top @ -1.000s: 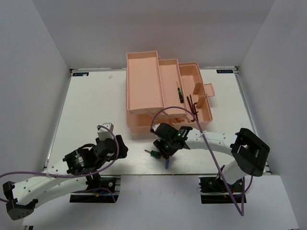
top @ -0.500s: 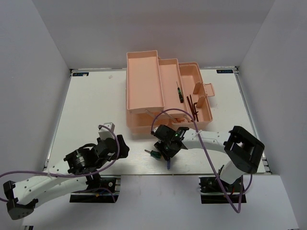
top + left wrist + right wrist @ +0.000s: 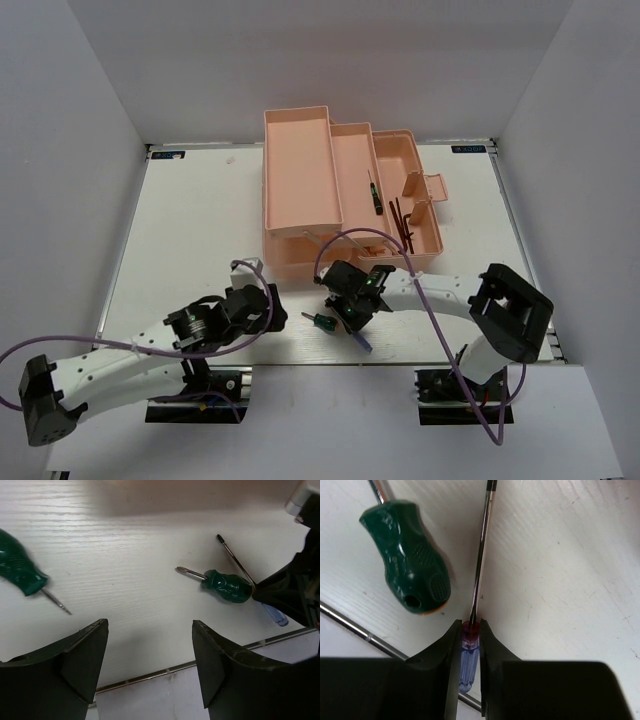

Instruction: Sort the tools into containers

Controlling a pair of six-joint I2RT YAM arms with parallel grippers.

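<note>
- The second green-handled screwdriver (image 3: 19, 570) shows only in the left wrist view. It is blurred and cut off by the left edge of that view, with its thin shaft lying on the tabletop (image 3: 200, 220). I cannot find it in the top view.
- The right gripper (image 3: 469, 627) covers only a small part of the slim blue-handled screwdriver (image 3: 469, 665). Its jaws are closed against the red collar where shaft meets handle. From above most of the blue handle (image 3: 361, 341) sticks out below the right gripper (image 3: 345, 305).
- The right wrist's own black body fills the bottom of its view.
- Two small blue labels (image 3: 170, 154) sit at the far corners of the tabletop, too small to read. No brand can be made out on any tool.
- The peach-pink toolbox (image 3: 300, 160) stands open at the far middle of the tabletop, with its trays spread side by side.
- A thin black-and-green screwdriver (image 3: 374, 195) lies inside, seemingly along the wall between the middle tray and the right compartment. Which one holds it is hard to tell.
- Black hex keys (image 3: 402, 222) lie in the right compartment, near its near wall.
- The left tray looks bare.
- A stubby green-handled screwdriver (image 3: 322, 321) lies on the tabletop just left of the blue one, near the near edge.
- The left gripper (image 3: 149, 630) hovers with its jaws spread wide and nothing between them, left of that green tool.
</note>
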